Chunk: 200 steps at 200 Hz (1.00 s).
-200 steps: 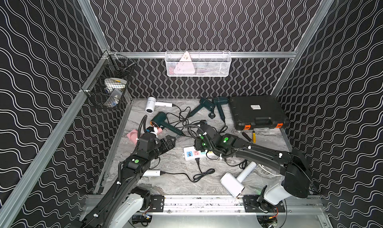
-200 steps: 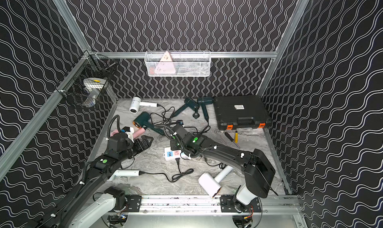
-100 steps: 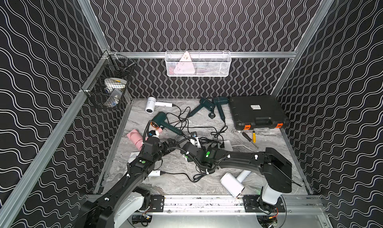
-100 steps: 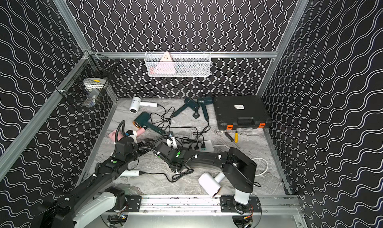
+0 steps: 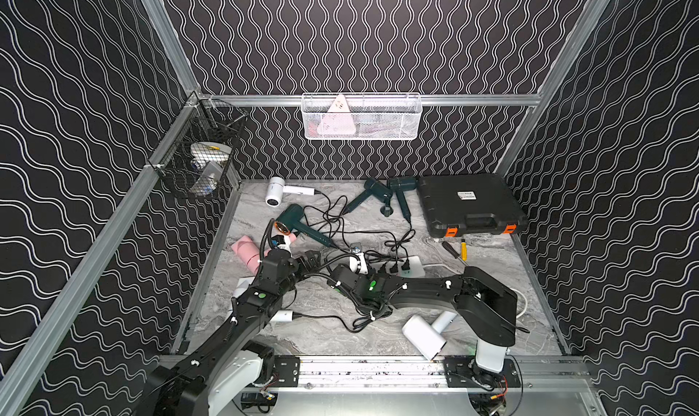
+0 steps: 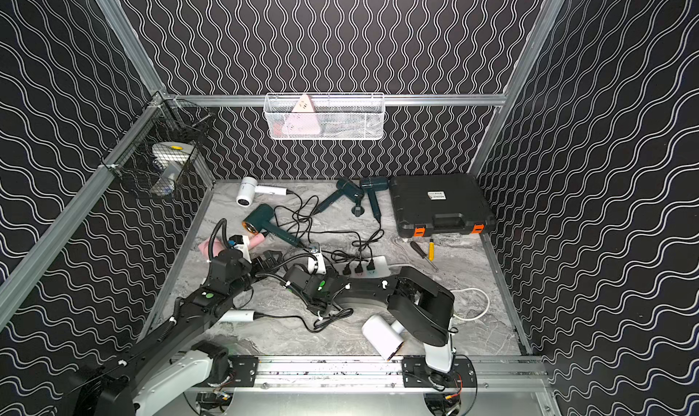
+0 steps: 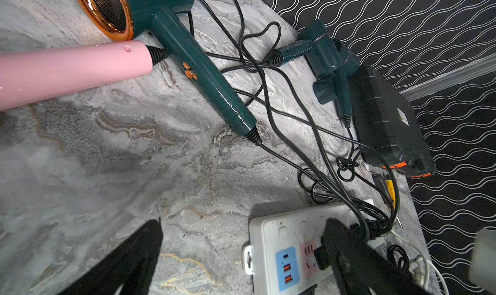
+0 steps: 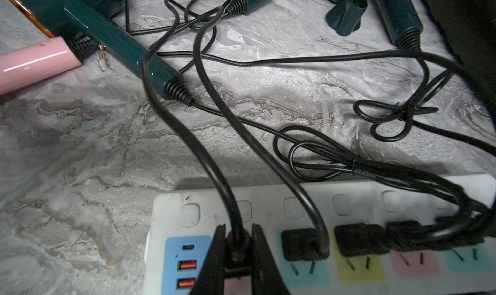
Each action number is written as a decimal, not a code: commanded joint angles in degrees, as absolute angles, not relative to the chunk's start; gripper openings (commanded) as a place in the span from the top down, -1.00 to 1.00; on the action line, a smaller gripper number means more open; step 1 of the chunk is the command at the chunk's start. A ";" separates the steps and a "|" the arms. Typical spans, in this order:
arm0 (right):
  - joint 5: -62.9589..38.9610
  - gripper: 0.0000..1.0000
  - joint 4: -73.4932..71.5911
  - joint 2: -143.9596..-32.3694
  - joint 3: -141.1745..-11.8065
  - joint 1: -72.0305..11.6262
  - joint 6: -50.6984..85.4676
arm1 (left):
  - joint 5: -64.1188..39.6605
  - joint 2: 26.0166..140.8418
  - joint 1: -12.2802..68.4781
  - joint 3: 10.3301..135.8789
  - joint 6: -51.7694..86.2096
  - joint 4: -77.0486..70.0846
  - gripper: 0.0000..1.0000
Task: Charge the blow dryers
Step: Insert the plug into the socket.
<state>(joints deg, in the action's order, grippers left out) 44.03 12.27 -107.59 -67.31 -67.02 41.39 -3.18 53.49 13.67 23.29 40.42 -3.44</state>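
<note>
My right gripper (image 8: 237, 234) is shut on a black plug (image 8: 237, 250), holding it at the pink socket of the white power strip (image 8: 188, 207), right beside the blue USB block. My left gripper (image 7: 243, 222) is open and holds nothing; it hangs low over the table at that same end of the strip (image 7: 271, 234). Blow dryers lie around: a pink one (image 5: 246, 249), a copper-ringed teal one (image 5: 291, 225), two teal ones (image 5: 374, 191), a white one at the back (image 5: 274, 194) and a white one at the front (image 5: 423, 336). Several plugs sit in the strip.
Black cords tangle across the marble table (image 5: 340, 319) between the dryers and the strip. A black case with orange latches (image 5: 469, 206) lies back right, with screwdrivers (image 5: 457, 249) in front of it. A white wire basket (image 5: 361, 117) and a black one (image 5: 204, 160) hang on the walls.
Both arms have stretched out lower over the table and drawn together at the strip's blue end. The right gripper stays shut and the left stays open.
</note>
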 commanded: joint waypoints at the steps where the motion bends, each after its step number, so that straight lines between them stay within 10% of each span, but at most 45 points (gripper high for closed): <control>1: 44.65 1.00 7.99 -107.80 -66.07 -66.47 41.84 | -2.11 53.05 13.67 23.04 39.33 -4.75 -0.98; 200: 44.64 1.00 4.76 -106.79 -60.82 -66.01 40.56 | -2.20 51.09 13.63 21.98 38.98 -6.06 -0.98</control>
